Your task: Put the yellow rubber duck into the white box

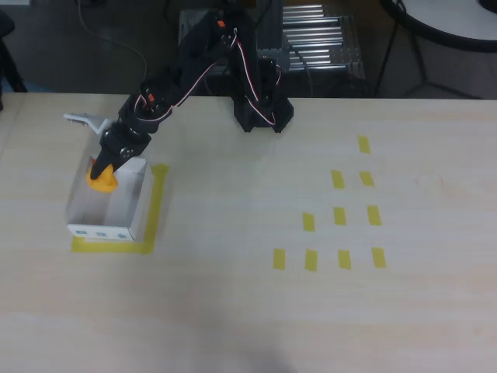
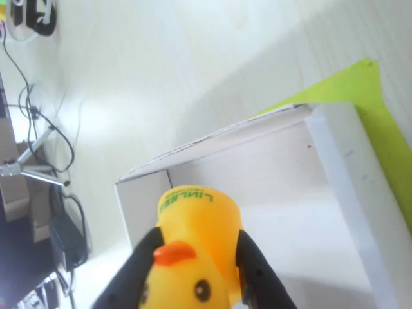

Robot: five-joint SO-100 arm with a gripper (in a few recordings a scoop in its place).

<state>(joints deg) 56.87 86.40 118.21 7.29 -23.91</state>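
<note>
Currently the yellow rubber duck (image 2: 193,270) is clamped between the 2 black fingers (image 2: 254,264) of the gripper (image 1: 103,172), held over the white box (image 1: 128,210) at its 12 o'clock wall, above the yellow tape outline (image 1: 155,210).

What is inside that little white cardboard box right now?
The open-topped white cardboard box looks empty: bare white floor and walls show in the wrist view. The small yellow rubber duck hangs over its opening, gripped by the black claw, which covers part of the floor.
</note>
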